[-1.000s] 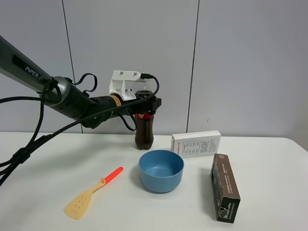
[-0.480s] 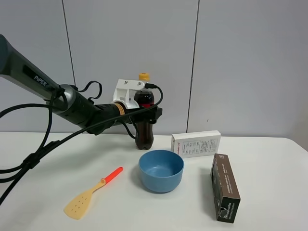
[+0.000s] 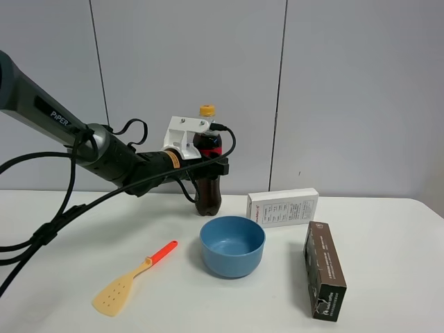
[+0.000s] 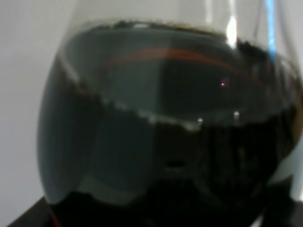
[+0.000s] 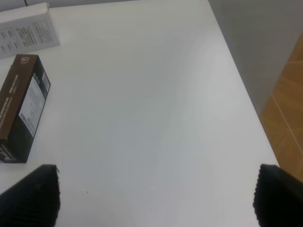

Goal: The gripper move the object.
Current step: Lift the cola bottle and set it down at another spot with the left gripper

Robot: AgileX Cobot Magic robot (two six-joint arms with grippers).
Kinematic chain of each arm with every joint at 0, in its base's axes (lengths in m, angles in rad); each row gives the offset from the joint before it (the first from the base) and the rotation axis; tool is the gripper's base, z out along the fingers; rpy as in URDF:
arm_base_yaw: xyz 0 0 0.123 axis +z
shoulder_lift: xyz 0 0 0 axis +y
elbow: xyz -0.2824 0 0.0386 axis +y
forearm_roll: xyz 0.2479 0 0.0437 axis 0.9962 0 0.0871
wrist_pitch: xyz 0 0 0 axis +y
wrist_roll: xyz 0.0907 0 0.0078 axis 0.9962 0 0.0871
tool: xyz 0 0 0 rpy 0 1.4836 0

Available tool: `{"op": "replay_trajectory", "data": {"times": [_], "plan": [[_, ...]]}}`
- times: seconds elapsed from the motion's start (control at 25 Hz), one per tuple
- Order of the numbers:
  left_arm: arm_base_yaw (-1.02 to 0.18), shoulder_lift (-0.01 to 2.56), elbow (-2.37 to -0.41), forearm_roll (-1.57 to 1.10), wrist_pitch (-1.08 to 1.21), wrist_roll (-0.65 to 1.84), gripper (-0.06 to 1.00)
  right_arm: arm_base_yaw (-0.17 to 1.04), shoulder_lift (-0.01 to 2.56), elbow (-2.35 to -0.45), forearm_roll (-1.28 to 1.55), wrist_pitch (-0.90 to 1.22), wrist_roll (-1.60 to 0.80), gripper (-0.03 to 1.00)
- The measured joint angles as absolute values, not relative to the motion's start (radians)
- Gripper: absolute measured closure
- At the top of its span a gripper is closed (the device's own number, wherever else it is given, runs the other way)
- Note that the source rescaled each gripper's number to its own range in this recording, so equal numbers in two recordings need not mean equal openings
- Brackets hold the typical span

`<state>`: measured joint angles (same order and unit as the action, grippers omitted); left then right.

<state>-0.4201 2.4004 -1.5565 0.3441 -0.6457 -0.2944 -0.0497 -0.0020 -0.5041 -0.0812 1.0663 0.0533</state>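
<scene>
Your left gripper (image 3: 210,165) has its jaws on both sides of the bottle (image 3: 207,198), which stands on the table (image 3: 388,222) behind the bowl (image 3: 232,246); if they press it, I cannot tell. Your right gripper (image 5: 151,194) is wide open, empty.

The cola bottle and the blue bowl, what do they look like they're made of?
The cola bottle looks like clear glossy plastic: the dark liquid shows through, with bright highlights in the left wrist view. The blue bowl seems matte plastic or melamine, evenly coloured with only a soft sheen; ceramic can't be ruled out.
</scene>
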Motion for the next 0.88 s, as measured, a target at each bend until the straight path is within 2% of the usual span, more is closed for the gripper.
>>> {"op": "replay_trajectory", "data": {"times": [0.2, 0.4, 0.64, 0.88], "plan": [[-0.422, 2.333, -1.553, 0.431, -0.547, -0.319, 0.93, -0.050, -0.002, -0.504, -0.081, 1.066, 0.053, -0.03], [-0.448, 2.198, -1.553, 0.439, -0.466, -0.444, 0.93, -0.050, -0.002, -0.504, -0.081, 1.066, 0.053, -0.03], [-0.527, 2.048, -1.547, 0.389, -0.297, -0.498, 0.93, -0.050, -0.002, -0.504, -0.081, 1.066, 0.053, -0.03], [-0.624, 1.893, -1.441, 0.261, -0.145, -0.470, 0.93, -0.050, -0.002, -0.504, -0.081, 1.066, 0.053, -0.03]]}}
